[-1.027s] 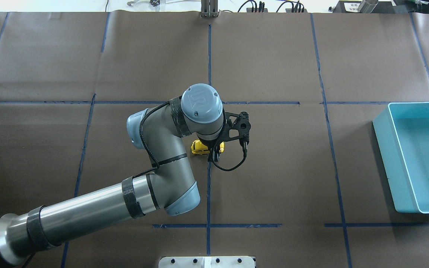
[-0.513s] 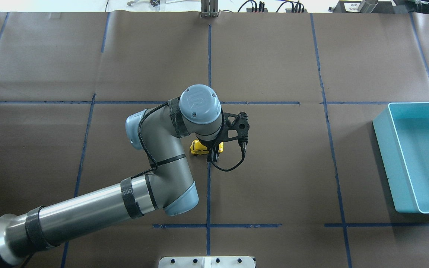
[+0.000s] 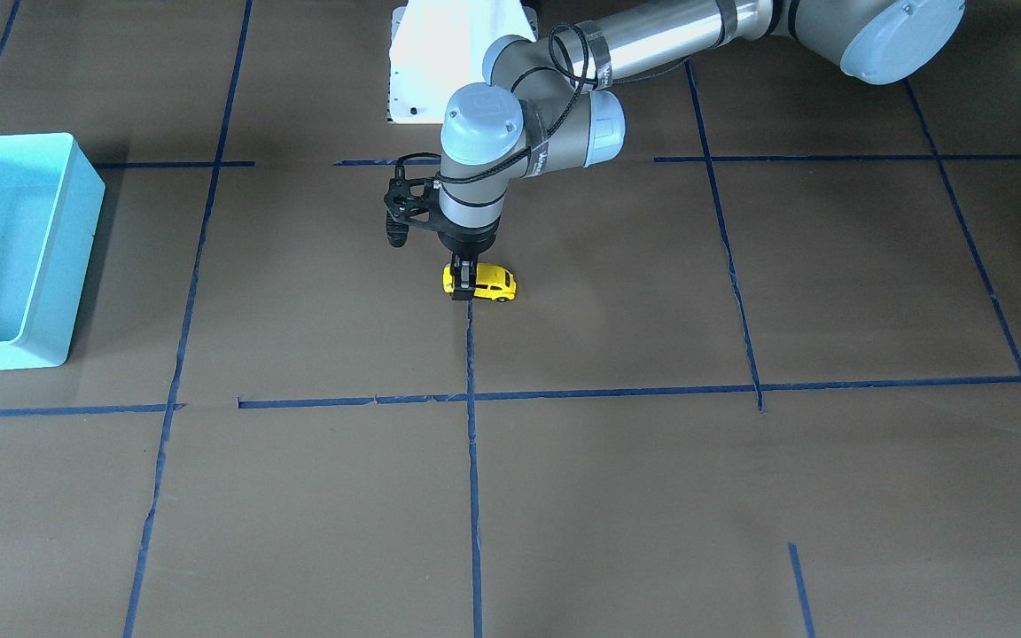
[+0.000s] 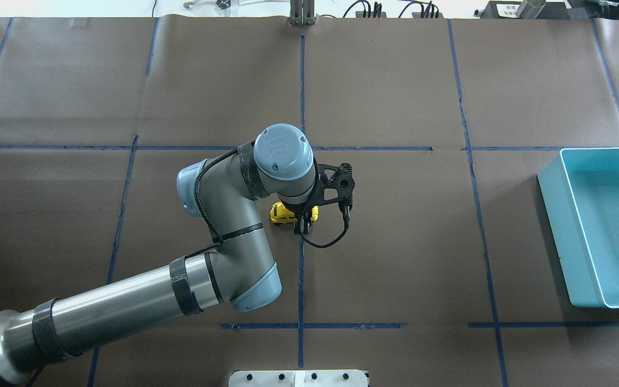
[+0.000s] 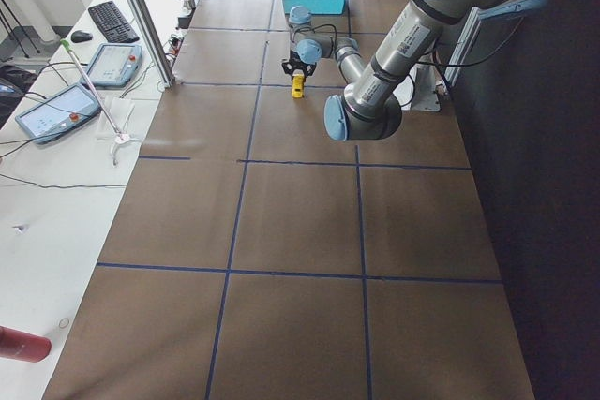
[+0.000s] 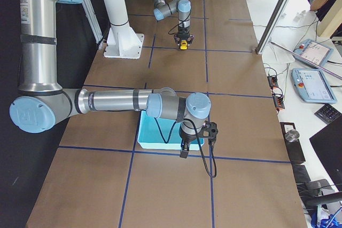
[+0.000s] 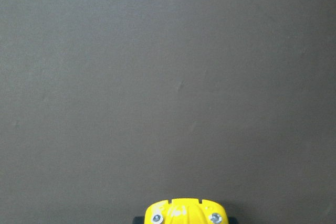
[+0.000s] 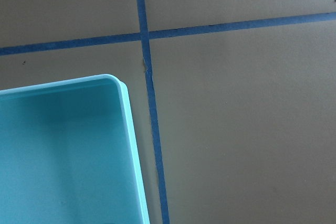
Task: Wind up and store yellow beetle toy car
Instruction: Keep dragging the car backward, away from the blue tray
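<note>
The yellow beetle toy car [image 3: 494, 283] is at table level near the table's middle, beside a blue tape line. It also shows in the overhead view [image 4: 280, 213] and at the bottom edge of the left wrist view [image 7: 184, 214]. My left gripper [image 3: 462, 289] points straight down and is shut on the car, with one finger on each side. The arm's wrist hides part of the car from above. My right gripper [image 6: 183, 152] shows only in the exterior right view, above the corner of the turquoise bin [image 6: 155, 134]. I cannot tell whether it is open or shut.
The turquoise bin [image 4: 552, 215] stands at the table's right edge in the overhead view, its inside bare. Its corner [image 8: 127, 129] shows in the right wrist view. Blue tape lines [image 4: 301, 269] cross the brown table cover. A white base plate [image 3: 440, 53] sits at the robot's side.
My left gripper has moved a little to the left in the overhead view, and the yellow car has moved with it along the table.
</note>
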